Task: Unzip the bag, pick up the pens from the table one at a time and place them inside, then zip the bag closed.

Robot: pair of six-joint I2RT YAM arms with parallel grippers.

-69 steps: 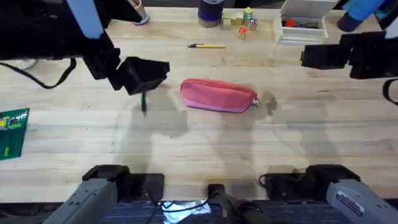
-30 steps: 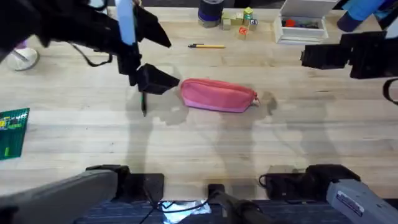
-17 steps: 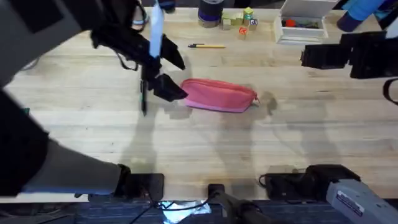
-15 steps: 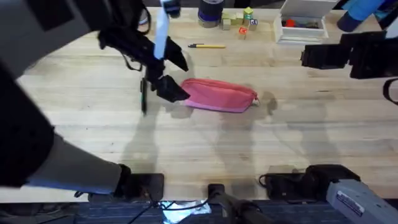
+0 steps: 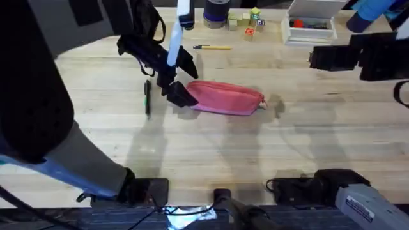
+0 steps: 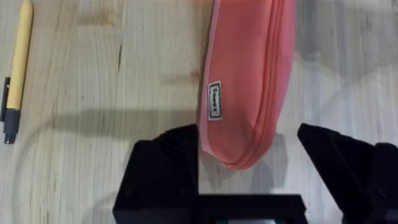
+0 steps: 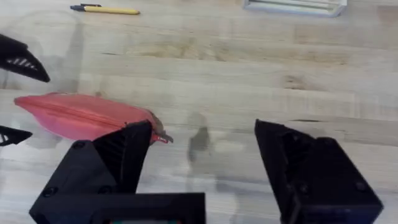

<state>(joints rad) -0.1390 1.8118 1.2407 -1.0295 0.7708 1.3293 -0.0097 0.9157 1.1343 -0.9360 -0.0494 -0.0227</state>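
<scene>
Left pincer [image 6: 249, 155], spread, straddles the bag's [image 6: 245, 81] end (overhead blurs this); right pincer [image 7: 202, 155] seemingly spread.

The bag [image 5: 225, 98] is a soft pink, with a small white label [image 6: 214, 100] edged and lettered in dark print on its side, and it lies on a tabletop [image 5: 211, 153] of pale wood with fine brown grain streaks. At about 12 o'clock from the bag is a pen [image 5: 213, 46] with a yellow barrel and black end, and at 9 o'clock a second pen [image 5: 147, 99], all dark blackish-green. Both the left pincer [image 5: 180, 96] and the right pincer [image 7: 202, 155] are black.
</scene>
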